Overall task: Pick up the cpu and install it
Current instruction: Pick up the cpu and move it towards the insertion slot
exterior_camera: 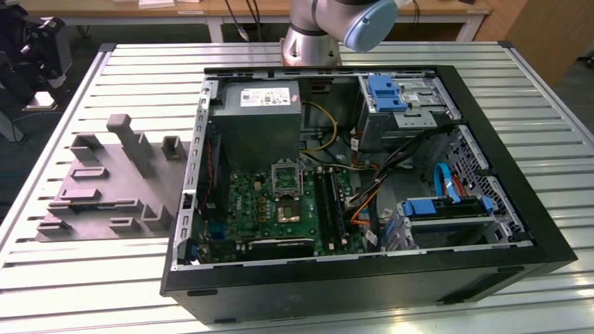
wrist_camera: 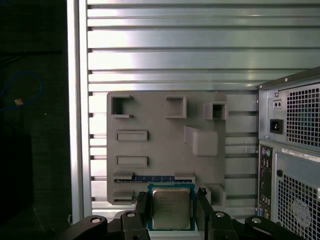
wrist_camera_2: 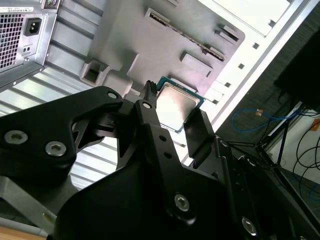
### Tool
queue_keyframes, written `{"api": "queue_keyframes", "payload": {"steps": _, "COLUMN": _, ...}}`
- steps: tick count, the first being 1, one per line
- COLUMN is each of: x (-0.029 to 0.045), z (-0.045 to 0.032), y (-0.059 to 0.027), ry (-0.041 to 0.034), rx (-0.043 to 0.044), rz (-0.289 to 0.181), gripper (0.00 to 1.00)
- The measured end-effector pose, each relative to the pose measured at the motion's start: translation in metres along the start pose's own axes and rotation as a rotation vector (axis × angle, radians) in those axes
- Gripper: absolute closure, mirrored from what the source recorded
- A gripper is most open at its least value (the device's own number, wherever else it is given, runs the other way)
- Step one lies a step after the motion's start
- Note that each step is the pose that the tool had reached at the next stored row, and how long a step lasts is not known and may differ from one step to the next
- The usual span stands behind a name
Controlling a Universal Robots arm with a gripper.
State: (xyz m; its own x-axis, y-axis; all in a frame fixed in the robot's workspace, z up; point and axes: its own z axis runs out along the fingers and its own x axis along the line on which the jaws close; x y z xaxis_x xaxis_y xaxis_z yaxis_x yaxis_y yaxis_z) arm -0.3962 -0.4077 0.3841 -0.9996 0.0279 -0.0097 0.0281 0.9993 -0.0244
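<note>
In the exterior view, a grey moulded parts tray (exterior_camera: 102, 188) lies on the slatted metal worktop (exterior_camera: 139, 69) at the exterior view's left, beside the open black computer case (exterior_camera: 371, 285).

In the second wrist view, the black two-fingered tool (wrist_camera_2: 174, 105) is clamped on the small silvery square cpu (wrist_camera_2: 178, 107), with its fingers (wrist_camera_2: 200, 132) against opposite edges.

In the first wrist view, the cpu (wrist_camera: 171, 209) sits between the tool's (wrist_camera: 172, 201) fingers, in front of the tray (wrist_camera: 160, 135).

Bright glare across the slatted table (wrist_camera: 200, 50)

Robotics lab: slatted aluminium workbench (exterior_camera: 83, 278), opened computer tower (exterior_camera: 371, 282)
</note>
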Motion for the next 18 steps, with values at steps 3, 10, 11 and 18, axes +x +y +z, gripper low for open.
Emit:
{"api": "queue_keyframes", "payload": {"steps": 3, "x": -0.0009, "z": 0.0000, "y": 0.0000, "ry": 0.0000, "rx": 0.0000, "rz": 0.000, "gripper": 0.53}}
{"api": "queue_keyframes", "payload": {"steps": 10, "x": -0.0024, "z": 0.0001, "y": 0.0001, "ry": -0.0001, "rx": -0.0001, "rz": 0.000, "gripper": 0.53}}
{"api": "queue_keyframes", "payload": {"steps": 11, "x": -0.0028, "z": 0.0001, "y": 0.0001, "ry": -0.0001, "rx": 0.0000, "rz": 0.000, "gripper": 0.53}}
{"api": "queue_keyframes", "payload": {"steps": 18, "x": -0.0046, "z": 0.0001, "y": 0.0001, "ry": -0.0001, "rx": -0.0001, "rz": 0.000, "gripper": 0.53}}
